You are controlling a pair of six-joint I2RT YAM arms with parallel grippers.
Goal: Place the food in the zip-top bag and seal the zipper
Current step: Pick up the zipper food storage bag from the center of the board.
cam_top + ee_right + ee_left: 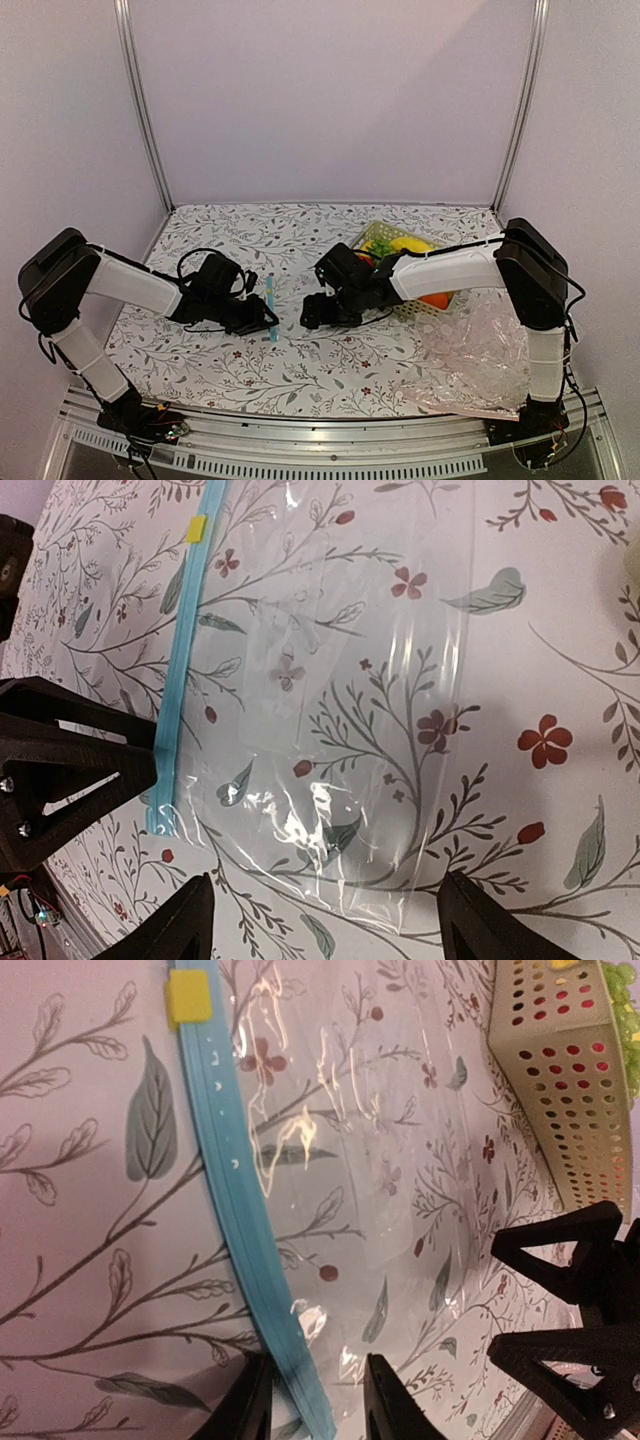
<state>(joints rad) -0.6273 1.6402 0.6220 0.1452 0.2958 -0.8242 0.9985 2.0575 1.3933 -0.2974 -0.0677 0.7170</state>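
Note:
The zip-top bag (330,670) lies flat and see-through on the flowered table between my two grippers. Its zipper (235,1190), a light blue strip with a small yellow slider (187,998) at the far end, runs along the bag's left edge. My left gripper (312,1362) straddles the near end of the strip, its jaws narrowed but still apart. My right gripper (325,880) stands wide open over the bag's other near corner, holding nothing. The food, one bright yellow fruit (410,243) and one orange fruit (435,298), sits in the basket (405,308).
The perforated beige basket (560,1100) stands just right of the bag and also holds a green fruit (380,248). A large crumpled pinkish plastic sheet (475,360) covers the table's near right corner. The two grippers are close together over the bag.

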